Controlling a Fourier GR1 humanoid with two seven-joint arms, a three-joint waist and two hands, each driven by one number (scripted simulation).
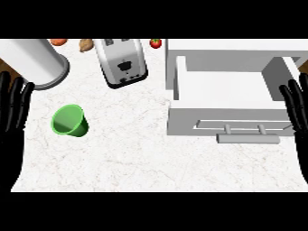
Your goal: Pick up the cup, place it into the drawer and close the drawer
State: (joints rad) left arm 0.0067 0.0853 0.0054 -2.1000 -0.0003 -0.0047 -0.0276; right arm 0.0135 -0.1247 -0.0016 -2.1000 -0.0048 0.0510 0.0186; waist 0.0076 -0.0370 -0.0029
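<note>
A green cup (70, 120) stands on the white marble counter at the left, its open mouth showing. To the right sits a white drawer unit (240, 54) with its drawer (226, 92) pulled open toward me; the grey handle (247, 137) is at its front. My left hand (3, 108) rests open at the left edge, fingers up, left of the cup and apart from it. At the right edge my right hand (306, 108) rests open beside the drawer's right side, touching nothing.
A silver toaster (121, 62) stands behind the cup, and a large white cylinder (36, 61) is at the back left. Small red and brown foods (86, 44) and a red fruit (156, 43) lie along the back edge.
</note>
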